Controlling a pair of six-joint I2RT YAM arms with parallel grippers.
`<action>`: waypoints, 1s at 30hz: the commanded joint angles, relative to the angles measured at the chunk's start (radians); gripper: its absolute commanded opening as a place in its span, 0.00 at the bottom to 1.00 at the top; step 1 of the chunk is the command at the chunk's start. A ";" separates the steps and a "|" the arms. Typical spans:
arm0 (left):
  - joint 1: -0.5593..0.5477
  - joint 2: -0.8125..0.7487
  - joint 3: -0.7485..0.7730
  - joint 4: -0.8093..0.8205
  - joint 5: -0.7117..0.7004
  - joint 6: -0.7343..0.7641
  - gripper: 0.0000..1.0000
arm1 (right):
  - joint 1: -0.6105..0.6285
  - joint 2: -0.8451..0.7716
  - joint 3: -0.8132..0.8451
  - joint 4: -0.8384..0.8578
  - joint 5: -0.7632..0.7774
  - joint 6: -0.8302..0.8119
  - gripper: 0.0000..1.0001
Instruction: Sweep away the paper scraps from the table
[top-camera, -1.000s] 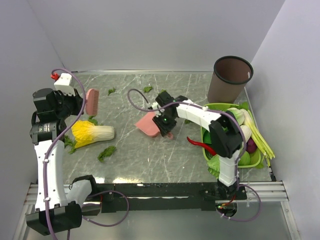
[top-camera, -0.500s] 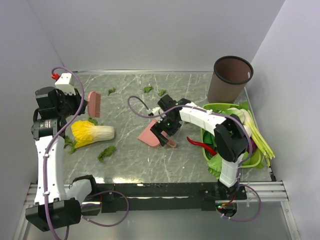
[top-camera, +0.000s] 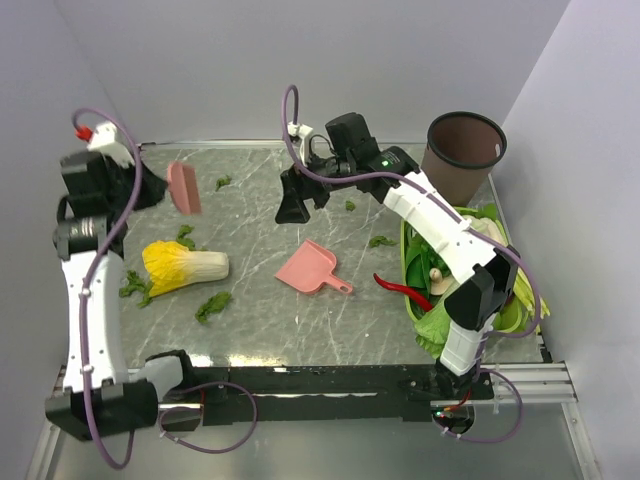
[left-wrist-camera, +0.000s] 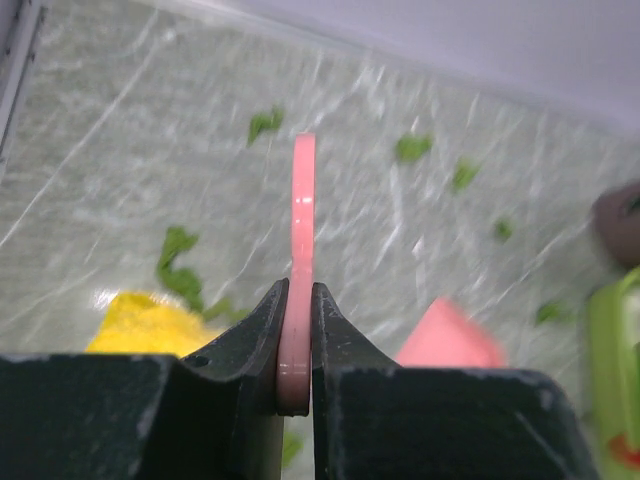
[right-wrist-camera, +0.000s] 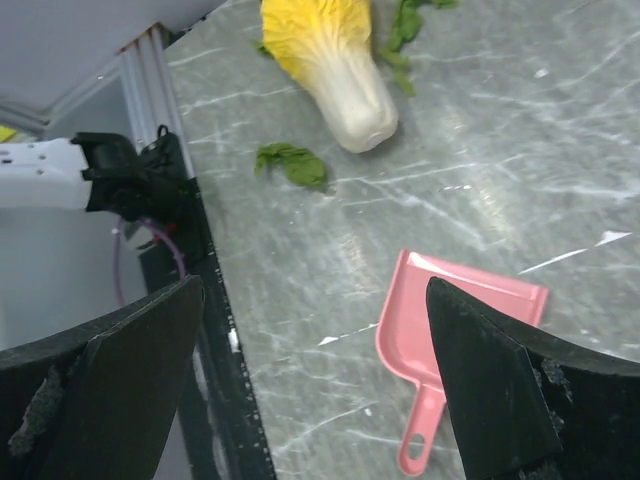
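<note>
Several dark-green paper scraps lie on the table: one at the back left, one near the front, one by the basket. The left wrist view shows more scraps beyond the brush. My left gripper is shut on the handle of a pink brush, which it holds edge-on above the table's back left. The pink dustpan lies free mid-table. My right gripper hangs open and empty, high above and behind the dustpan.
A yellow-and-white cabbage lies at the left. A brown bin stands at the back right. A green basket of vegetables sits at the right, with a red chili on its edge. A metal rail runs along the front.
My right gripper opened, let go of the dustpan and rose toward the back. The dustpan now lies flat on the table. My left arm lifted the brush up and back.
</note>
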 joint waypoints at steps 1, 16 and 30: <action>-0.002 0.086 0.220 0.059 -0.086 -0.278 0.01 | -0.055 0.019 -0.052 -0.009 -0.072 0.064 1.00; 0.027 0.505 0.604 0.084 0.189 -0.632 0.01 | -0.143 0.343 0.122 -0.027 0.112 0.073 1.00; -0.063 0.629 0.662 0.153 0.320 -0.673 0.01 | -0.186 0.443 0.170 -0.026 0.408 -0.091 1.00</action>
